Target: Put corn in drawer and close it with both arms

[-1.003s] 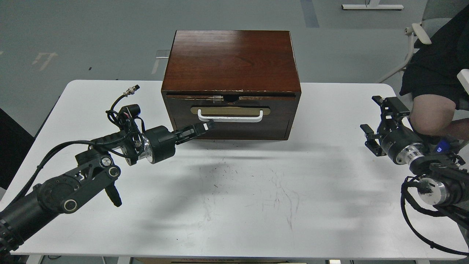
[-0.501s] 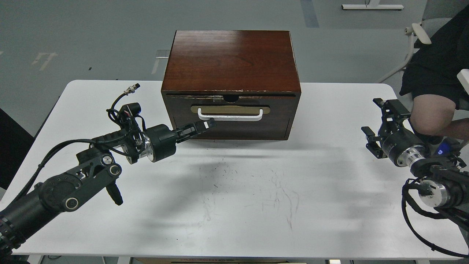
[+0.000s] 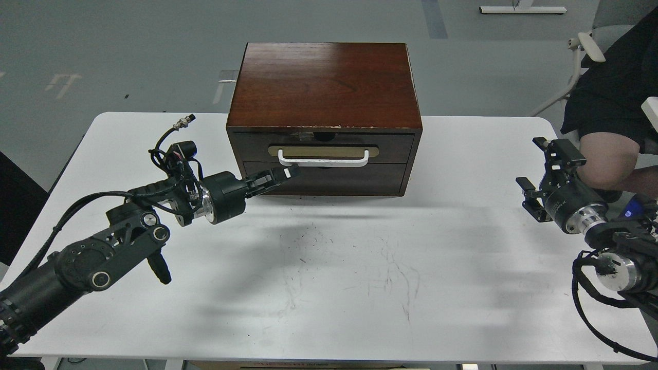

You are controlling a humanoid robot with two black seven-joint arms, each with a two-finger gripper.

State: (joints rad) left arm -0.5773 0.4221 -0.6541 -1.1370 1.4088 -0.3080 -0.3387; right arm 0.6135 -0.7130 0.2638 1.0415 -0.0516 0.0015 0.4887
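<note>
Now the left gripper [image 3: 289,173] had its two fingers close together, holding nothing, with the tips touching the front of the drawer [image 3: 323,148] just under the left end of the white handle [image 3: 324,161]. The right gripper [image 3: 541,177] sat well apart at the table [image 3: 329,267] edge, fingers spread wide and empty. The drawer looked pushed all the way in (half a second ago a dark gap showed along its top). No corn showed anywhere, so it was likely inside, and the job seemed nearly done.
</note>
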